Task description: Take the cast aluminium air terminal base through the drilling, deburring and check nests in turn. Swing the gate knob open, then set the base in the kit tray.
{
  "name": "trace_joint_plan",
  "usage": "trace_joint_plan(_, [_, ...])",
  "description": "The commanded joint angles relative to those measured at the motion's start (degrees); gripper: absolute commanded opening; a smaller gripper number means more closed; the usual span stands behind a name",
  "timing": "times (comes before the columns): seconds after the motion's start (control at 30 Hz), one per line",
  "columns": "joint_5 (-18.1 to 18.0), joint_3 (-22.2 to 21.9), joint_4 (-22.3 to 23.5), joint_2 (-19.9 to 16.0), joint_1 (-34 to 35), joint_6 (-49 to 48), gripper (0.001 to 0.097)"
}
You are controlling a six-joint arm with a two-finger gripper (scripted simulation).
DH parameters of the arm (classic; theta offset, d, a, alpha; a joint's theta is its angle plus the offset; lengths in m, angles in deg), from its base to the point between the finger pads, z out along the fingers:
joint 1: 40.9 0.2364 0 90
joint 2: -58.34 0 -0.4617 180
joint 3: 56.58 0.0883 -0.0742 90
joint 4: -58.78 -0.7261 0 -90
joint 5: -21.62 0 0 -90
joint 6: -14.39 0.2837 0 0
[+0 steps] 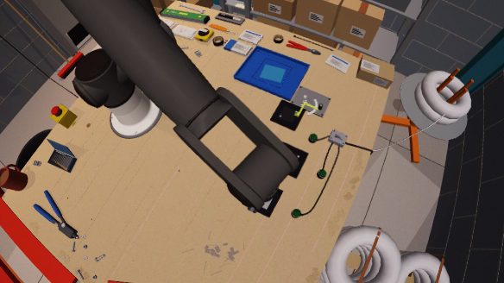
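The cast aluminium base [267, 204] shows only as a pale sliver under the arm's wrist, on the nearest of three black nest pads [271, 202] near the table's right edge. My gripper [259, 207] is down over it, hidden by the arm, and whether its fingers are closed on the base cannot be told. A second black nest [299, 160] lies partly under the arm, and a third [287, 114] sits farther back. Beside that one is the grey gate plate with its yellow-green knob lever [307, 108]. The blue kit tray [272, 71] lies behind it, empty.
The table's right edge runs close by, with three green buttons [296, 212] wired to a small grey box [337, 138]. Wire coils stand off the table at right. Pliers, screws and a blue case lie at the left; boxes and tools line the back.
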Motion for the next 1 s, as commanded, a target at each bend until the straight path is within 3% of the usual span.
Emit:
trace_joint_plan(0.0, [0.0,0.0,0.0,0.0,0.0,0.0,0.0255])
trace_joint_plan(0.3, [0.0,0.0,0.0,0.0,0.0,0.0,0.008])
trace_joint_plan(0.97, [0.3,-0.1,0.0,0.3,0.0,0.0,0.008])
